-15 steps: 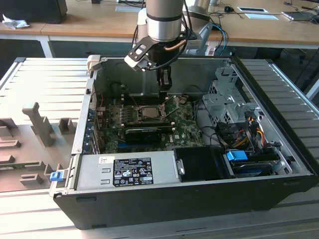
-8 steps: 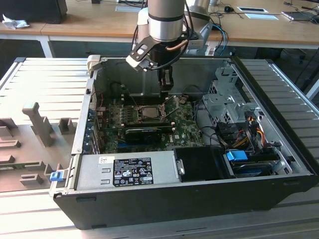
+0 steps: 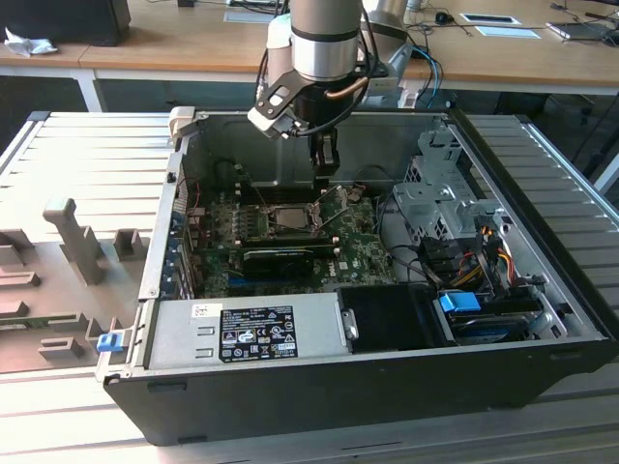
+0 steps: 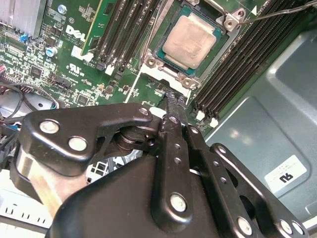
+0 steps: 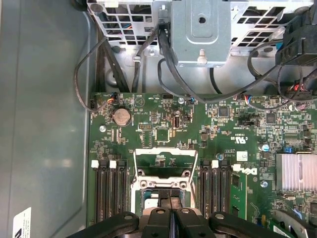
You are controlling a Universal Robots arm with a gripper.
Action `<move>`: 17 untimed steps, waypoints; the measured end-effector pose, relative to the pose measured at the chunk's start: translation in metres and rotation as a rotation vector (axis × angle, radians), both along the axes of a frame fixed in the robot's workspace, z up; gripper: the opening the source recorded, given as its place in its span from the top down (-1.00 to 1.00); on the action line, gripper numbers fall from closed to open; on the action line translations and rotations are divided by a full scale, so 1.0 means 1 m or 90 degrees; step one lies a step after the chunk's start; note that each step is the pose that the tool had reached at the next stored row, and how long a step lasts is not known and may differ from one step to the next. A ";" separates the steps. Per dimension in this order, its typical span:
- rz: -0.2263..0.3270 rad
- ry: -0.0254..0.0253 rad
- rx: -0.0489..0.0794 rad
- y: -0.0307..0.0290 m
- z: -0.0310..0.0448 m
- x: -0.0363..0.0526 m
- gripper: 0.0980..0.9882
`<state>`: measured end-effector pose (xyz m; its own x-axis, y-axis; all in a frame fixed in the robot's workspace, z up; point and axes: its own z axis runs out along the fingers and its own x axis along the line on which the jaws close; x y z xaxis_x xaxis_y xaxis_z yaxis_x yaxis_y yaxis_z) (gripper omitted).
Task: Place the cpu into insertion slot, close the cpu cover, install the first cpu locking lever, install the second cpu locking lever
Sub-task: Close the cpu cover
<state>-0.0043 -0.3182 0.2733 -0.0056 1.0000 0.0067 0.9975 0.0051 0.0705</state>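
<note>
Both fingers [image 4: 172,130] of the gripper [image 4: 173,96] are pressed together with nothing between them. They hover over the green board [image 5: 163,114], just beside the insertion slot [image 4: 168,74]. The cpu [image 4: 190,41] already lies in that slot, silver top up. The cpu cover [image 5: 166,151] appears swung open off the socket, though its angle is hard to judge. The black computer case [image 3: 387,387] surrounds the board.
</note>
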 end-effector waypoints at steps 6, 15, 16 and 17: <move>0.000 0.0000 0.000 0.0000 0.0000 0.0043 0.98; 0.000 0.0000 0.000 0.0000 0.0000 0.0107 0.98; 0.000 0.0000 0.000 0.0000 0.0000 0.0113 0.98; 0.000 0.0000 0.000 0.0000 0.0000 0.0119 0.98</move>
